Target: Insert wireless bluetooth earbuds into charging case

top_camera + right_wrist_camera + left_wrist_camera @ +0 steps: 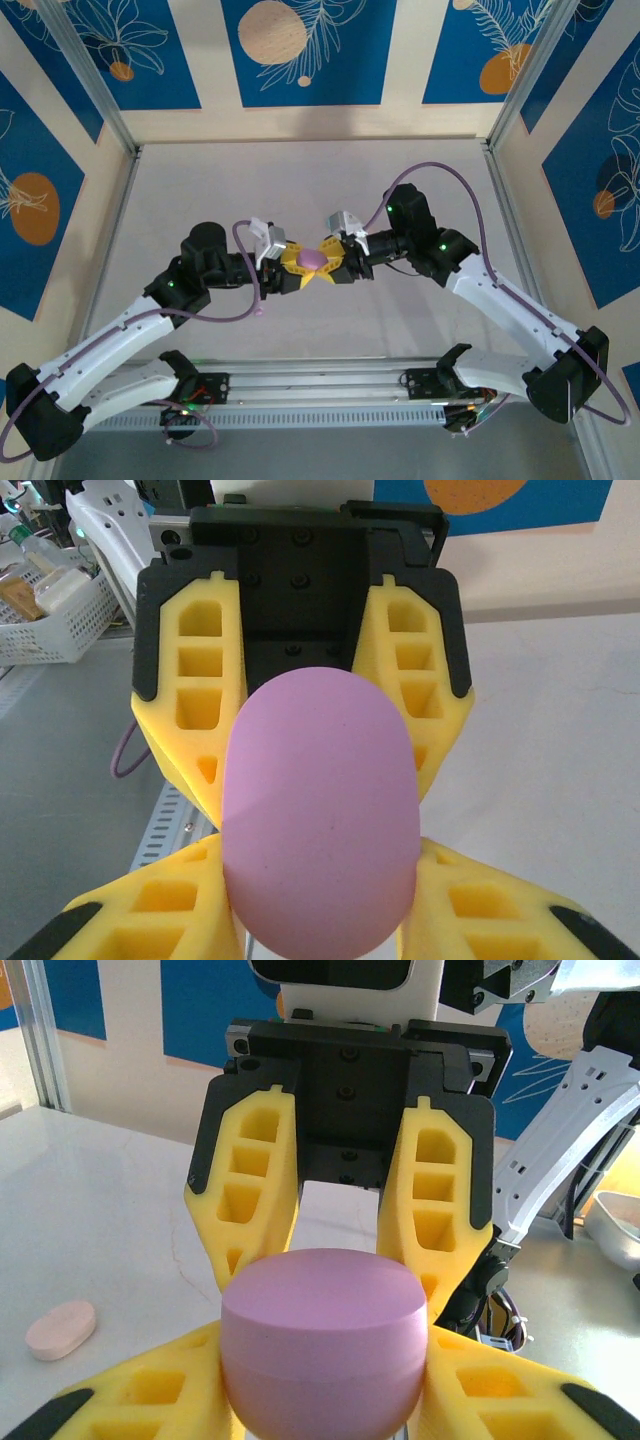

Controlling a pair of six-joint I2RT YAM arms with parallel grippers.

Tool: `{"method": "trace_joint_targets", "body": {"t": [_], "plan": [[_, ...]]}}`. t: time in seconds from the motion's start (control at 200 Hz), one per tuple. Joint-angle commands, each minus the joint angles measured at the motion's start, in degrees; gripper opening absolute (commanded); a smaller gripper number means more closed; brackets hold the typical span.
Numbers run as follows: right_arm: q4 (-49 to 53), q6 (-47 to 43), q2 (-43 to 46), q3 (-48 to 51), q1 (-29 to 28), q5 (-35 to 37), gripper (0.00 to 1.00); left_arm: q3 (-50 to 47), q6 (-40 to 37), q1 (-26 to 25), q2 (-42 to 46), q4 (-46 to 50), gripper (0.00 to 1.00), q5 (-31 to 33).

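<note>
A lilac-pink charging case (312, 258), closed and pebble-shaped, hangs above the middle of the table between both grippers. My left gripper (296, 268) comes at it from the left, and my right gripper (334, 262) from the right. In the left wrist view the case (322, 1350) sits between my left gripper's (325, 1365) yellow fingers, touching both, with the right gripper's fingers (255, 1190) clasping its far end. In the right wrist view the case (320, 820) stands on end inside my right gripper (320, 885), pressed on both sides. The earbuds are out of view.
A peach pebble-shaped thing (60, 1328) lies on the white table to the left. A white basket (50, 610) stands beyond the table's near edge. An aluminium rail (300, 385) runs along the front between the arm bases, and patterned walls close in the table.
</note>
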State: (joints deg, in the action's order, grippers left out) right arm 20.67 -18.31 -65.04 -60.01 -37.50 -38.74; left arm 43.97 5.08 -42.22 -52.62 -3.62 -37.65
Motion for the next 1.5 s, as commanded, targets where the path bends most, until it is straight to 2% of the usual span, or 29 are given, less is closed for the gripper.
{"method": "trace_joint_targets", "body": {"t": [0.0, 0.22, 0.485, 0.625, 0.77, 0.99, 1.496], "plan": [[-0.8, -2.6, 0.1, -0.5, -1.6, 2.9, 0.31, 1.5, 1.8, -0.2, -0.1, -3.1, 0.40, -2.6], [-0.9, -4.1, 0.3, -0.3, -1.9, 3.6, 0.31, 1.5, 2.0, -0.2, 0.0, -3.1, 0.41, -2.9], [-1.4, -4.8, 0.6, 0.5, -2.6, 5.8, 0.31, 1.4, 2.5, -0.2, -0.2, -3.8, 0.30, -3.1], [-1.2, -4.6, 0.7, 0.4, -2.9, 6.9, 0.36, 1.0, 2.3, -0.3, -0.4, -4.6, 0.25, -2.2], [-1.7, 0.3, 1.1, -0.2, -1.7, 6.2, 0.42, -1.7, 1.1, -0.4, 0.3, -8.8, 0.24, -2.6], [-3.3, 11.2, 1.0, -1.3, 3.2, -2.1, 0.51, -4.9, 0.2, -0.6, 0.7, -15.0, 0.23, -4.1], [-3.7, 19.2, -1.6, -3.9, 4.5, -2.0, 0.54, -6.1, 0.2, -1.0, 0.9, -17.8, 0.23, -4.4]]}}
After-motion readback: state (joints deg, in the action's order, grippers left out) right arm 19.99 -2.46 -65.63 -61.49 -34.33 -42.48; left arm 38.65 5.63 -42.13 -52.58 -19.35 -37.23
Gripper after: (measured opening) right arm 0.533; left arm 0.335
